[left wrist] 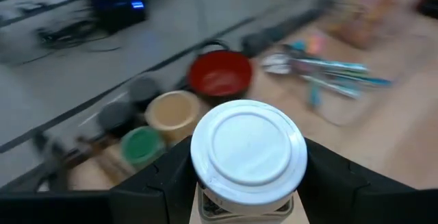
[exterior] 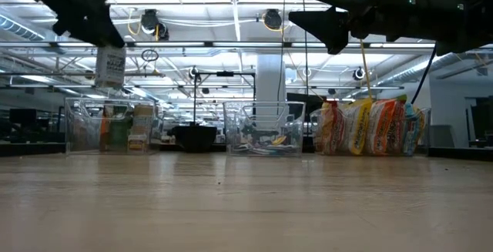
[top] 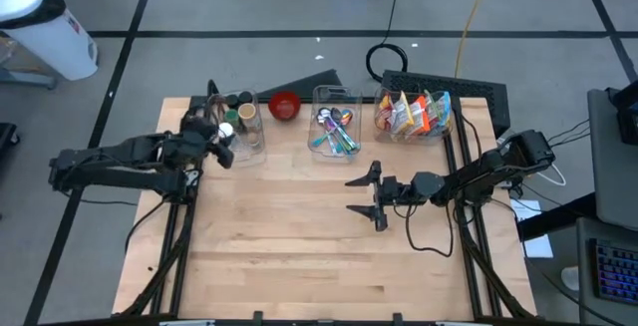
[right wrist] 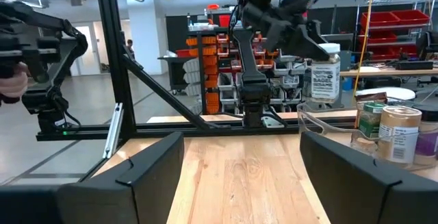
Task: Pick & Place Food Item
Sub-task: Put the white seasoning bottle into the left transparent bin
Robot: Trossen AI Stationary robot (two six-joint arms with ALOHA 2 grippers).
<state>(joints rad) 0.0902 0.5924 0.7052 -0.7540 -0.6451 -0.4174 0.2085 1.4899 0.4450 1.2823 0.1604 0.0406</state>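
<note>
We are lifting a white-lidded jar (left wrist: 248, 157) in our left gripper (top: 225, 139), its jaws clamped on the jar, above the far-left bin (top: 249, 139) on the table (top: 299, 256). Our right gripper (top: 365, 195) is waiting mid-table, jaws spread. A loose grip could drop the jar onto the others.

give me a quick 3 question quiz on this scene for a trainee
1. True or false: the left gripper is shut on a jar.
2. What colour is the bowl between the two clear bins?
3. The right gripper is: A) open over bare table, B) in the snack bin, C) holding a spoon.

Key: 1 true; 2 red; 3 A
</note>
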